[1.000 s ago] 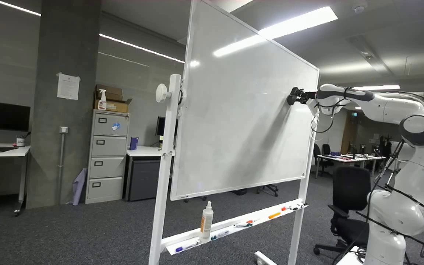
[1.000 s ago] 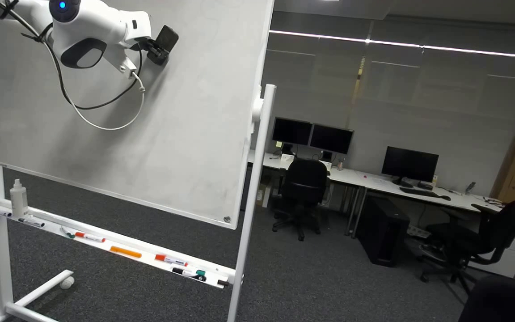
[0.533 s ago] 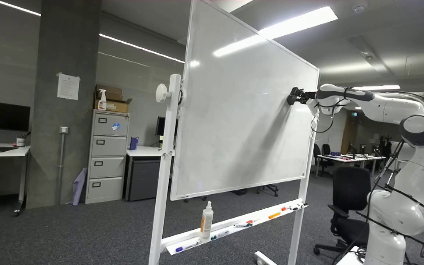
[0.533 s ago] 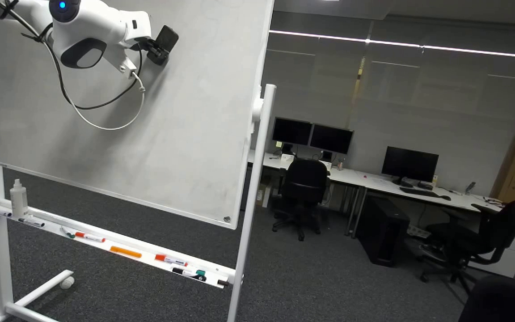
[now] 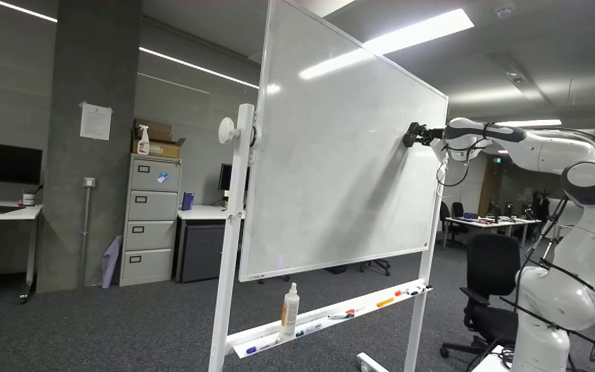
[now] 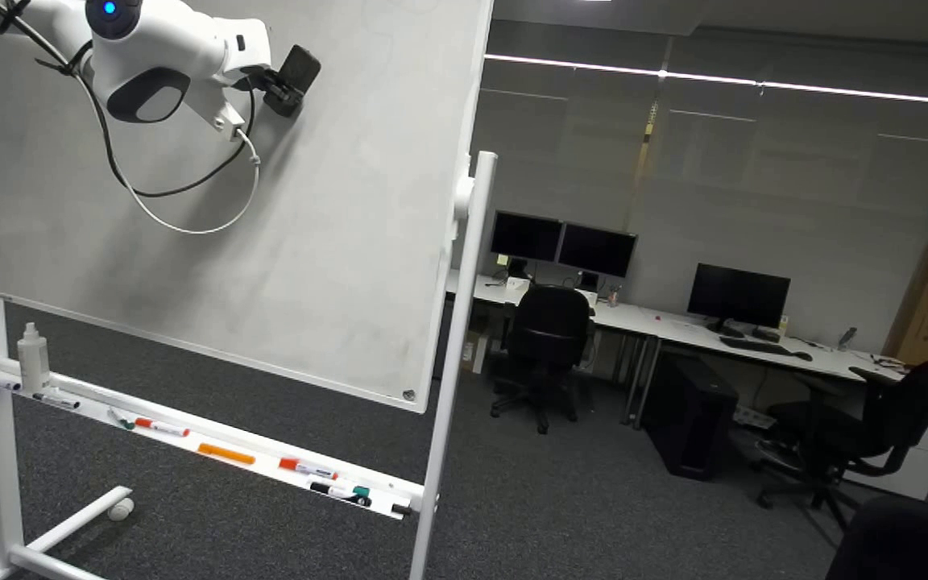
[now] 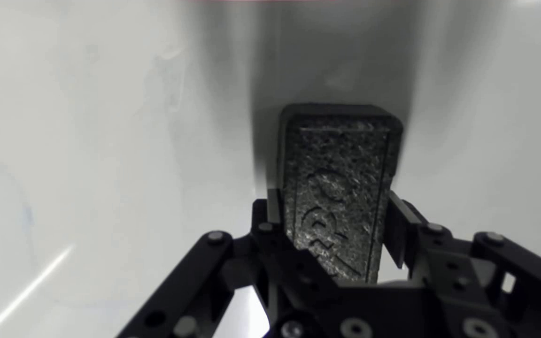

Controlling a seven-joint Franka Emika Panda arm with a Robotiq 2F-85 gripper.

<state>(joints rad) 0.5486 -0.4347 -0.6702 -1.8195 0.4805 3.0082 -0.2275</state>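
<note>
The eraser (image 7: pixel 336 188) is charcoal black with pale grey flecks and darker lettering (image 7: pixel 324 220); the gripper (image 7: pixel 337 210) is black with silvery screws (image 7: pixel 292 329). The whiteboard (image 5: pixel 328 150) is pale grey, with a faint blue smudge (image 7: pixel 27 215) at nine o'clock in the wrist view. In an exterior view, the bottle (image 5: pixel 291 312) at six o'clock is white and orange.

Spray bottle (image 5: pixel 143 141) on filing cabinet (image 5: pixel 151 221); monitor (image 6: pixel 739 295) on white desk (image 6: pixel 677 331), computer tower (image 6: pixel 688 415) beneath.

In an exterior view we see the gripper (image 6: pixel 284 88) holding a black block (image 6: pixel 303 68) before the whiteboard (image 6: pixel 351 225), a bottle (image 6: pixel 33 362) upright on the ledge (image 6: pixel 267 464) below, and 3 monitors (image 6: pixel 598 250) beyond.
</note>
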